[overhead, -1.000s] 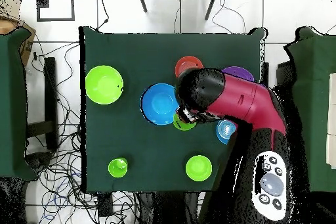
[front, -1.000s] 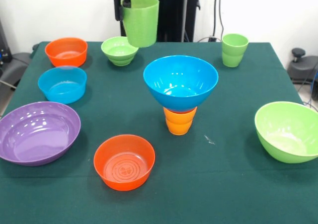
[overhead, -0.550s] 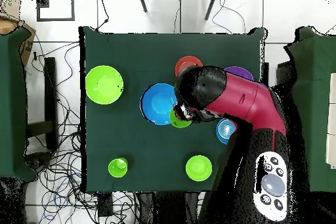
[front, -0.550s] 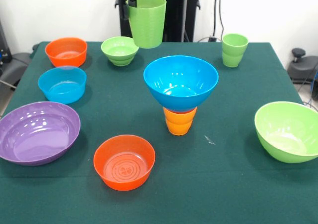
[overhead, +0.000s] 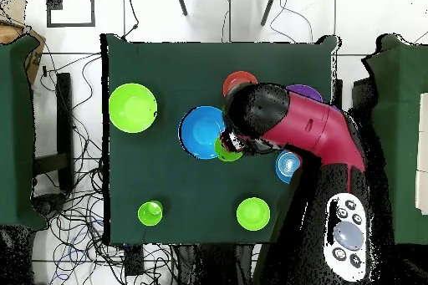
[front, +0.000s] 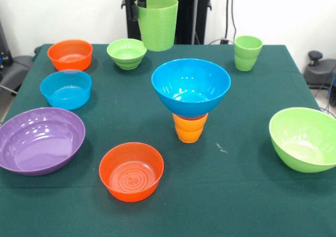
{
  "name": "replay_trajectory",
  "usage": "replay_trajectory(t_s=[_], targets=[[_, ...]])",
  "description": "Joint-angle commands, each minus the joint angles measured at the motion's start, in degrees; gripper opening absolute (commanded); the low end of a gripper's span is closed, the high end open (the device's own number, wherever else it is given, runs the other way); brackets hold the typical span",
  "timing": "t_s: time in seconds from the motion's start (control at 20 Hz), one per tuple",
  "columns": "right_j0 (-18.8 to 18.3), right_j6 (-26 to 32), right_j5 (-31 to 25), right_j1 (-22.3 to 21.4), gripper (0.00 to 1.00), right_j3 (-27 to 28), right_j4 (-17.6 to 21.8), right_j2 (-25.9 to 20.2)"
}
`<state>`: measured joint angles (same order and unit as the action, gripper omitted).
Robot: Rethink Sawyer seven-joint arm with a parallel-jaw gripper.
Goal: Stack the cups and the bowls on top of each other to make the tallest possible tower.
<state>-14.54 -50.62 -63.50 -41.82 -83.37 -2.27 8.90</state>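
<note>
My gripper (front: 134, 4) hangs at the top of the front view, shut on the rim of a large green cup (front: 157, 22), which it holds upright in the air behind the tower. One finger is inside the rim and the other outside. The tower is a blue bowl (front: 190, 86) resting on an upright orange cup (front: 190, 127) at mid-table. From overhead, the held green cup (overhead: 226, 152) shows just beside the blue bowl (overhead: 201, 131), partly under the red arm (overhead: 301, 131). Another green cup (front: 248, 52) stands at the far right.
Around the tower sit a small lime bowl (front: 126, 53), an orange bowl (front: 70, 54), a light blue bowl (front: 65, 89), a purple bowl (front: 39, 140), a near orange bowl (front: 131, 171) and a large lime bowl (front: 304, 138). The arm covers part of the purple bowl (overhead: 305, 92) overhead.
The held green cup has risen a little and shifted right in the front view, closing on the blue bowl in the overhead view. Nothing on the table has moved.
</note>
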Motion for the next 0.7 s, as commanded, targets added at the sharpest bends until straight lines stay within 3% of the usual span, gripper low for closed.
replay_trajectory(t_s=[0.05, 0.7], targets=[[0.83, -13.51, 0.32, 4.19, 0.0, -0.82, -2.26, -5.15], [1.7, -16.31, 4.41, 4.88, 0.0, -1.63, -4.55, -4.76]])
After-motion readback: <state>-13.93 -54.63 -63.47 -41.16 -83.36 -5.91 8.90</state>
